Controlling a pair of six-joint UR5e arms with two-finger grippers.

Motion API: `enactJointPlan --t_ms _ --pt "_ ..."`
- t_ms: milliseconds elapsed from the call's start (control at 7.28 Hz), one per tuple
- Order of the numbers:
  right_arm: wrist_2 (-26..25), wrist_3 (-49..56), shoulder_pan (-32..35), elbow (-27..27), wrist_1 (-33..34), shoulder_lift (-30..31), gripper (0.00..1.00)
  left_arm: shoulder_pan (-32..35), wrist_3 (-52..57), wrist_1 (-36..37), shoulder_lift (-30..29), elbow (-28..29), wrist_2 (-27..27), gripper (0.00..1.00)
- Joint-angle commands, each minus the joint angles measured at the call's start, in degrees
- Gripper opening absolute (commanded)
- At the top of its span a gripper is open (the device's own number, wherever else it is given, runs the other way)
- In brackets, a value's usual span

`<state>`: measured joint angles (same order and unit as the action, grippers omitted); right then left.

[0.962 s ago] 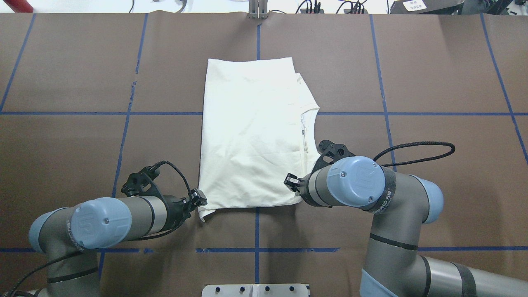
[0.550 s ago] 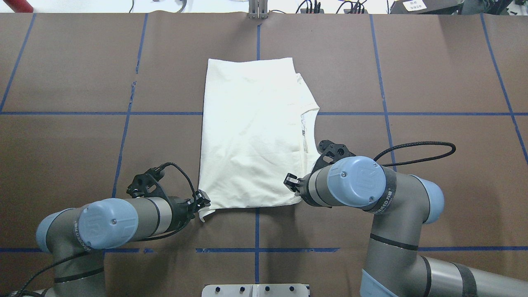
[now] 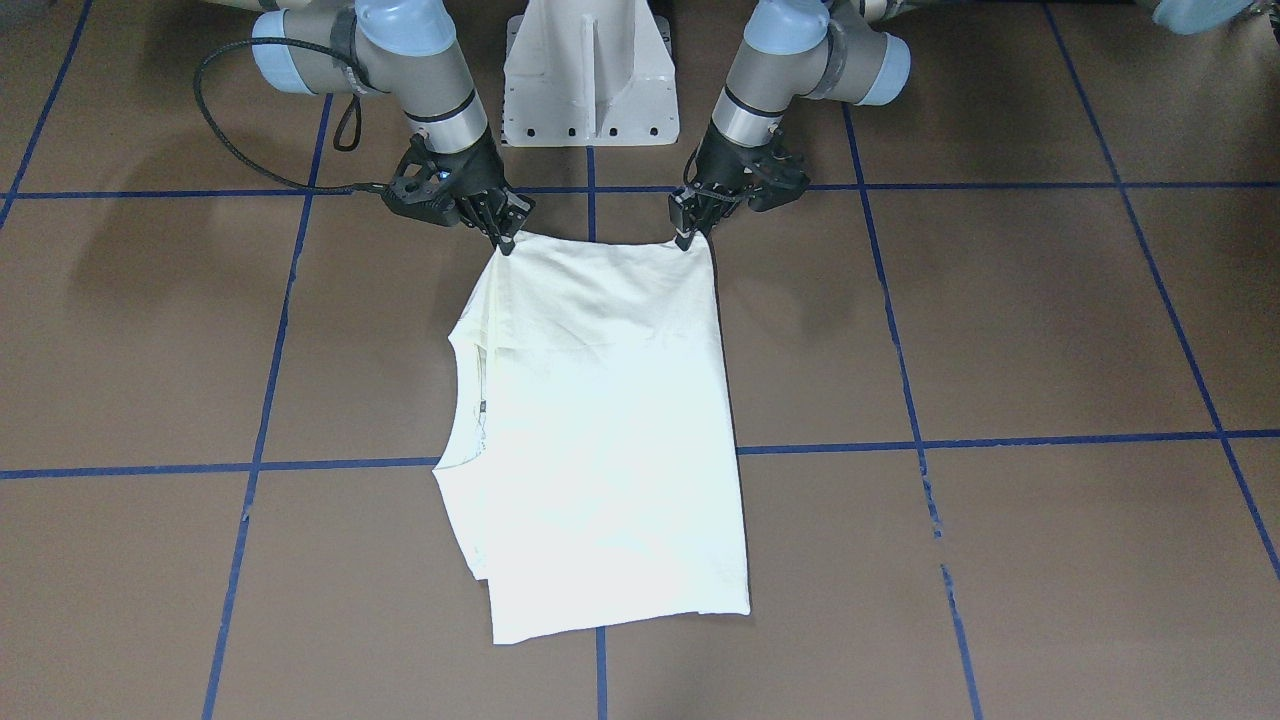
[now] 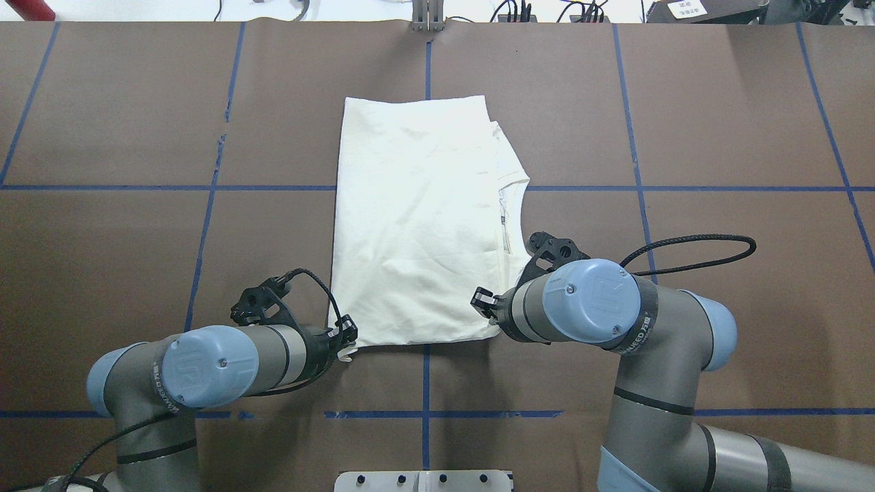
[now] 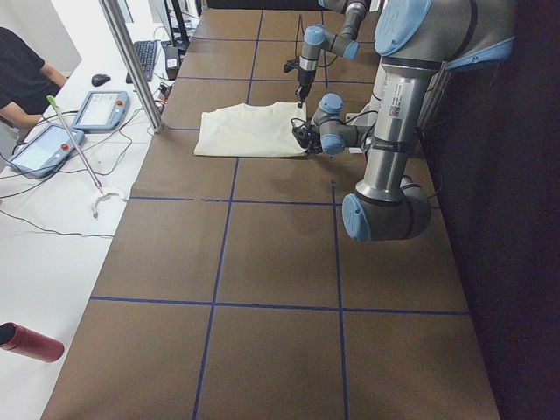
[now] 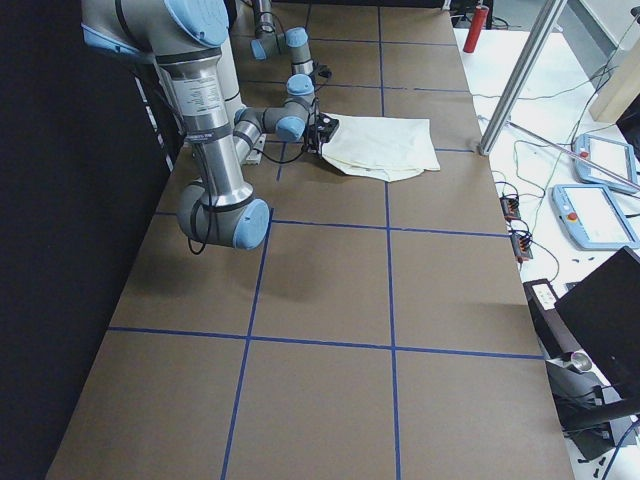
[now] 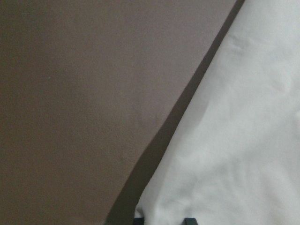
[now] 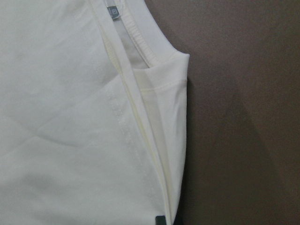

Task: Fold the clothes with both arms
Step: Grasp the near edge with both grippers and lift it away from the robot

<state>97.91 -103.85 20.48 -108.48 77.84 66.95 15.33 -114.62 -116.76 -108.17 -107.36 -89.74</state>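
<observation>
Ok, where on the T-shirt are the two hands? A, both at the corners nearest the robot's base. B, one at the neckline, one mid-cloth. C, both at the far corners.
A: the left hand and right hand sit at the two corners of the T-shirt nearest the base.

Left claw [image 4: 348, 330] and right claw [image 4: 479, 299] low

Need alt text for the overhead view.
A cream shirt, folded into a long rectangle, lies flat on the brown table. The left arm and right arm each have jaws at one near corner.
</observation>
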Motion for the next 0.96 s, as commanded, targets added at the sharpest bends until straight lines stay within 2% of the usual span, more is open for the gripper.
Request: enactJointPlan --t_ms 0,275,412,550,687,825 --pt "0.08 -0.12 -1.31 -3.38 0.03 1.33 0.00 -1.69 -1.38 4.41 4.07 -9.99 0.00 0.00" --pt "-0.09 -1.09 -8.57 -13.02 0.03 7.11 0.00 -9.58 -8.49 6.87 6.65 -17.41 0.87 0.00" --pt "-0.35 -2.40 -11.31 -17.69 0.29 10.01 0.00 -11.35 -9.91 10.81 6.57 -21.62 0.88 0.00" --pt "-0.53 -5.02 -11.34 -19.47 0.56 9.95 0.00 -10.85 -9.57 14.33 5.87 -24.53 0.44 0.00" --pt "-0.09 -4.87 -8.38 -19.14 0.56 9.26 0.00 -7.28 -6.96 16.80 4.47 -25.08 0.35 0.00" --pt "1.04 -4.26 -3.04 -17.66 0.65 7.95 0.00 -0.72 1.16 17.35 0.54 -23.61 -0.08 0.00"
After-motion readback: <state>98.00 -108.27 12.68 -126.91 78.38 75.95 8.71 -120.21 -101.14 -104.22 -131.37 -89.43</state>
